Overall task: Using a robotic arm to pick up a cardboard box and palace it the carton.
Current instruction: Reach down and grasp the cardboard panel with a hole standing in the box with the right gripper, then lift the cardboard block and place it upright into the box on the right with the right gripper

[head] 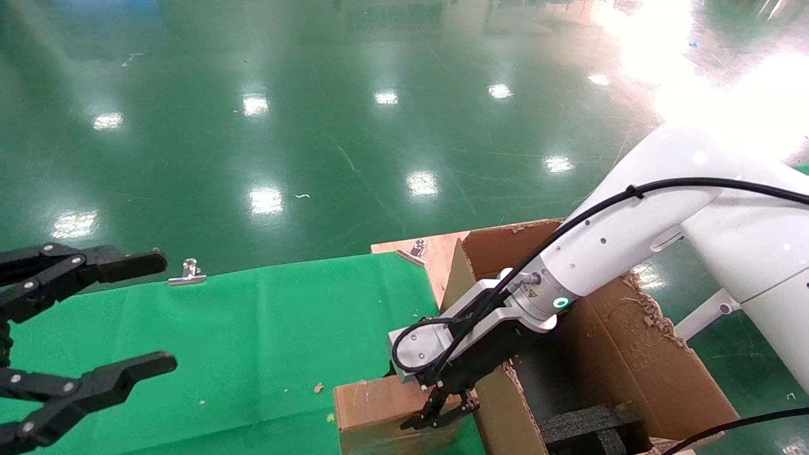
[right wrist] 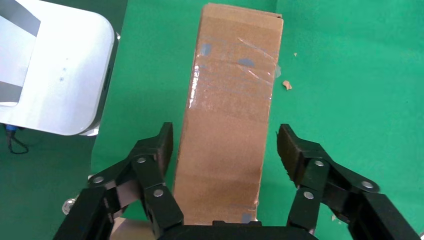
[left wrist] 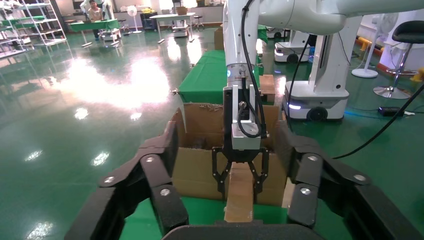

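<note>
Right pincer wide, straddling box; carton beside, foam inside; left pincer wide, parked.

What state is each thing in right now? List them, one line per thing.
right hand: open, fingers either side of the cardboard box, not yet closed on it
left hand: open, parked over the green cloth, holding nothing
cardboard box: sealed with tape, on the green cloth beside the carton
carton: open, flaps up with torn edges, black foam inside
</note>
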You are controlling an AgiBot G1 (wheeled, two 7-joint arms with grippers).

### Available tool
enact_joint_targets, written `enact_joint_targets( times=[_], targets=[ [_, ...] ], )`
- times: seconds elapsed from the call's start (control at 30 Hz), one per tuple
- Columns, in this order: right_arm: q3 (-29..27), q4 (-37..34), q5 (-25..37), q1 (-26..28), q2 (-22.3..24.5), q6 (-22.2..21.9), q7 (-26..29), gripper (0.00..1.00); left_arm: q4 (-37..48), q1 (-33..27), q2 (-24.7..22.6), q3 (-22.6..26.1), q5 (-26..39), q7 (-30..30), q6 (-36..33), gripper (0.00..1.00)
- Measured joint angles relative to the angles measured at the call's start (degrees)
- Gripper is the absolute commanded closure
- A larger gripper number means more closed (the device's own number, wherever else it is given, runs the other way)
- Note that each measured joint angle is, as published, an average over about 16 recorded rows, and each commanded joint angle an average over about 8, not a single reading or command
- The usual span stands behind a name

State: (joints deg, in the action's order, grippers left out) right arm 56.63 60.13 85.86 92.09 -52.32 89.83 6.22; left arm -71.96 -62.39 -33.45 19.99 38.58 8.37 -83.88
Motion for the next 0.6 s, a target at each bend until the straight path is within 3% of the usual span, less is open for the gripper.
enact_joint_targets(
  times=[0.6],
  targets=[
    [-0.6,-1.4,-2.0,2.6,0.2,0.0,-0.3,1.00,0.0,0.0,0.0,0.0,0.0,0.0,0.0,0.00]
  ],
)
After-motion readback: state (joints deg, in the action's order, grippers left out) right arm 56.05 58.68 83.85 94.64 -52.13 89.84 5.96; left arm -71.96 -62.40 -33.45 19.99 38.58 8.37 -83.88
